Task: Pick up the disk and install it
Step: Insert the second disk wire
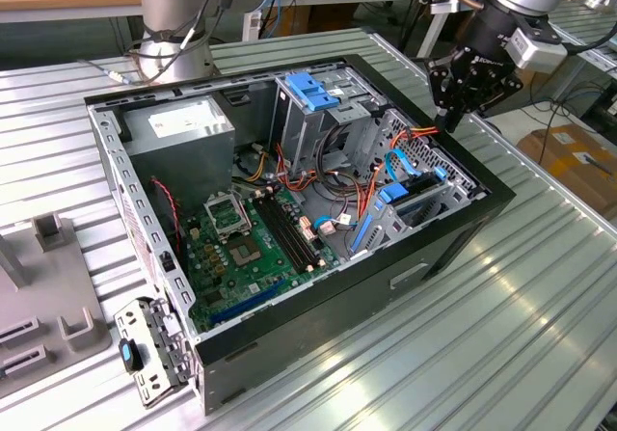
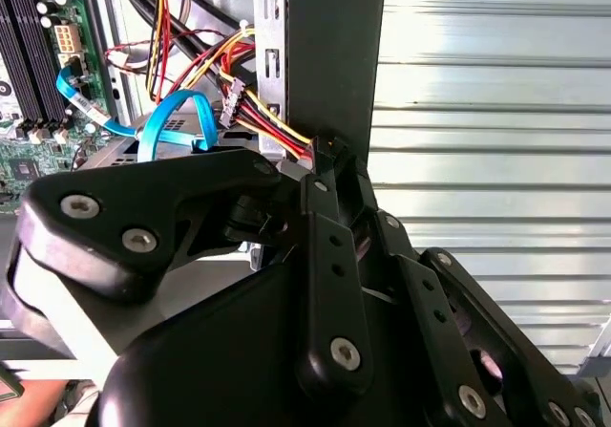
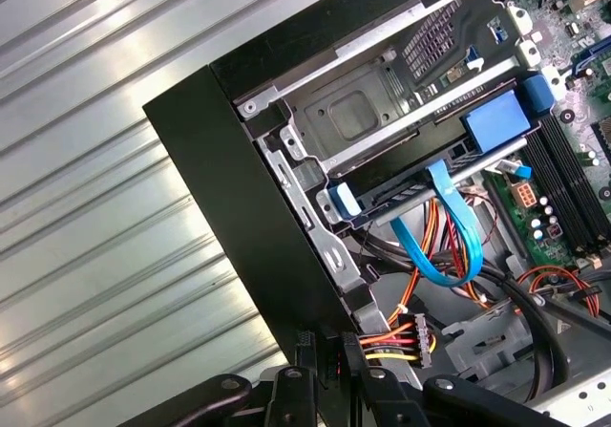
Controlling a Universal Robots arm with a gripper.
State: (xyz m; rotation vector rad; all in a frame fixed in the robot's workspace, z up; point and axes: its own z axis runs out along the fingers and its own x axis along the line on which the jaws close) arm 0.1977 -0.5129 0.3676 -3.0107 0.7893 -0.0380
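The disk (image 3: 495,121) sits slotted in the drive bay at the front of the open computer case (image 1: 439,248). Its blue carrier rails (image 1: 393,196) show along the bay's edge, and a blue ribbon cable (image 3: 430,245) loops beside it. My gripper (image 1: 450,121) hangs just above the case's front wall, toward the exterior view's right. It is a short way from the bay and part shut, holding a cable bundle. In both wrist views its black fingertips (image 3: 307,355) pinch the red, yellow and black cable bundle (image 3: 387,341).
Inside the case are a grey power-supply box (image 1: 183,127), a metal cage with a blue latch (image 1: 310,89) and the green motherboard (image 1: 241,238). A second arm's base (image 1: 174,26) stands behind. A grey fixture (image 1: 48,286) lies at the exterior view's left, on the ribbed metal table (image 1: 501,335).
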